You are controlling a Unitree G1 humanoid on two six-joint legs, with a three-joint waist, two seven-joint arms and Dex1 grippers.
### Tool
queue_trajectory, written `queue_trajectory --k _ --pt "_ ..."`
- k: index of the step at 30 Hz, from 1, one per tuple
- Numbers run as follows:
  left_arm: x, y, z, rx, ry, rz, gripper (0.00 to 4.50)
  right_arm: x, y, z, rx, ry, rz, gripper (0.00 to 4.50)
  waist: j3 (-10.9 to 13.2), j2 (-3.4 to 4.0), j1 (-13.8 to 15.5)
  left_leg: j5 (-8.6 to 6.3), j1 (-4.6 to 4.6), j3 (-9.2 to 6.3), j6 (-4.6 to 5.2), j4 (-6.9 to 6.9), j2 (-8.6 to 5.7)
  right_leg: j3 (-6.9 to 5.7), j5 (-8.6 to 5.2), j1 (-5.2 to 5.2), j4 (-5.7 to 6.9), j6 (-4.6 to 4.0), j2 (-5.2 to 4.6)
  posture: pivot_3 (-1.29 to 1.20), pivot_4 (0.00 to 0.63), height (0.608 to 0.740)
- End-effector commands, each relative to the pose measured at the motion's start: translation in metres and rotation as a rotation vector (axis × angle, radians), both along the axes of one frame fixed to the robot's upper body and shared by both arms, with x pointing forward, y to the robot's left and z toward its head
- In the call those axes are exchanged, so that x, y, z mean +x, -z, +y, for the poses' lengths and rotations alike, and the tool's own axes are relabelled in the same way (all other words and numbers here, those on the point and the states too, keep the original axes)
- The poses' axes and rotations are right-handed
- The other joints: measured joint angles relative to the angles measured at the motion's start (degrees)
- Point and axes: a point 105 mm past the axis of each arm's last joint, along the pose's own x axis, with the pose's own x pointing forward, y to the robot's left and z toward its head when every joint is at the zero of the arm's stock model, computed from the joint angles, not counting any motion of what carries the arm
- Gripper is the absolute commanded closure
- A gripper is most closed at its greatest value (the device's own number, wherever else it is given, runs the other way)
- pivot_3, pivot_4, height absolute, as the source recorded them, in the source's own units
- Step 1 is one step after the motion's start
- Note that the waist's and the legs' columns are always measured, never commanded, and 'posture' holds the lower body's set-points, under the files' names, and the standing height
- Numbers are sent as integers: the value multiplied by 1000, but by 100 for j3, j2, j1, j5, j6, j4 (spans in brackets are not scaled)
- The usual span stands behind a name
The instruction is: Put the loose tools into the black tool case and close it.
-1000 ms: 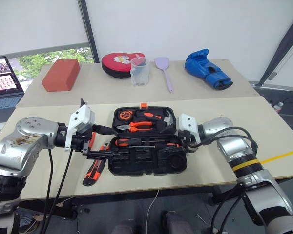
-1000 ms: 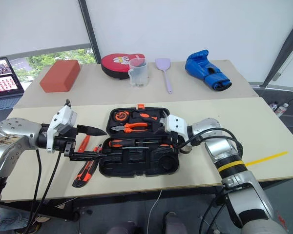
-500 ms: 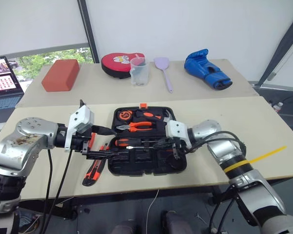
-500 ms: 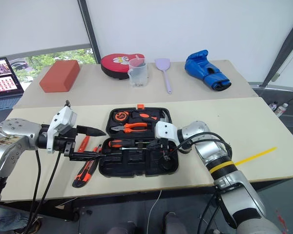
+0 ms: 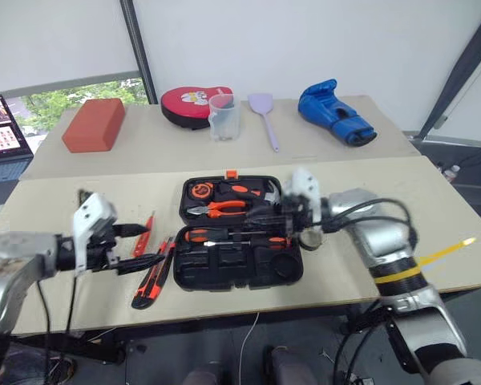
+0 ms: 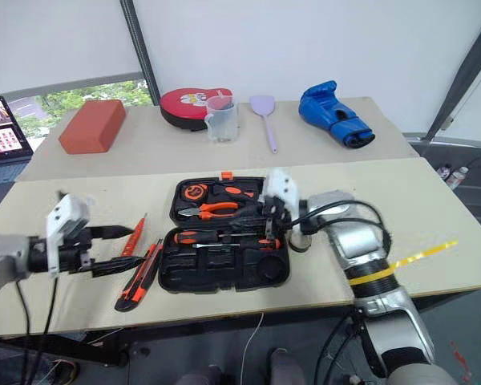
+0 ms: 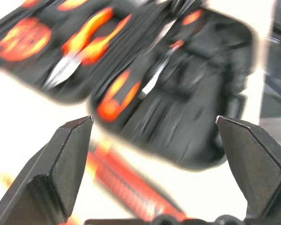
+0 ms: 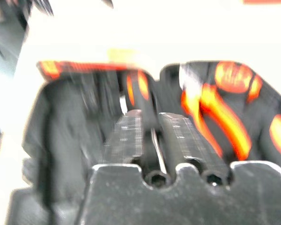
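Black tool case (image 6: 224, 241) lies open at mid bench (image 6: 433, 200), pliers and screwdrivers in its slots. Utility knife (image 6: 138, 277) and slim tester screwdriver (image 6: 132, 236) lie loose just left of it. Right hand (image 6: 271, 224) over the case's right part, fingers nearly together, empty. Left hand (image 6: 116, 249) hovers beside the knife, fingers wide apart, empty.

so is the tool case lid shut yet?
No, the black tool case lies fully open on the table, with pliers visible in its far half.
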Motion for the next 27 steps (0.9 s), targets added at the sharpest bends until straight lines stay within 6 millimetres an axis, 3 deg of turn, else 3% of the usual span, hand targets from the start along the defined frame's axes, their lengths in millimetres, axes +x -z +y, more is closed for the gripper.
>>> queue_trajectory --k 1,4,7,10,15,20,26,27 --pt "-13 -1 39 83 -220 -53 0 -28 -22 0 45 -66 3 2008 0 0 14 0 1 1 0 -12 -2 1 0 2 -3 0 -2 0 150 740" --pt "-30 12 62 102 -345 -8 0 -40 -23 -3 33 -80 12 927 0 0 31 -1 2 1 0 -17 -3 -1 0 7 -10 1 -5 0 150 740" --pt "-35 14 63 76 -376 18 0 -48 -20 -5 10 -86 18 46 1 -2 118 -12 3 2 -19 -15 -6 -1 -1 14 -20 2 -10 0 150 740" --pt "-21 9 52 49 -369 19 0 -51 -17 -5 -6 -89 19 46 1 -4 185 -25 5 2 -41 -12 -10 -2 0 21 -16 3 -17 0 150 740" --pt "22 8 33 28 -440 123 0 -47 -19 -3 1 -49 -21 46 4 -14 215 -26 55 -1 -47 -4 -7 -4 1 75 -8 4 -16 0 150 740" --pt "52 10 15 34 -483 223 0 -48 -19 -1 10 -28 -31 46 1 -22 109 -25 63 -2 -46 -6 -10 -1 2 74 -2 7 -8 0 150 740" --pt "80 31 11 130 -559 307 0 -54 -15 -2 22 0 -29 46 1 -23 38 -3 43 -2 -8 -23 -19 -11 5 26 5 2 -5 0 150 740" --pt "84 40 8 135 -563 346 250 -54 -15 -3 27 14 -28 11 1 -24 42 -3 44 -3 -7 -30 -25 -19 5 23 3 2 -7 0 150 740"
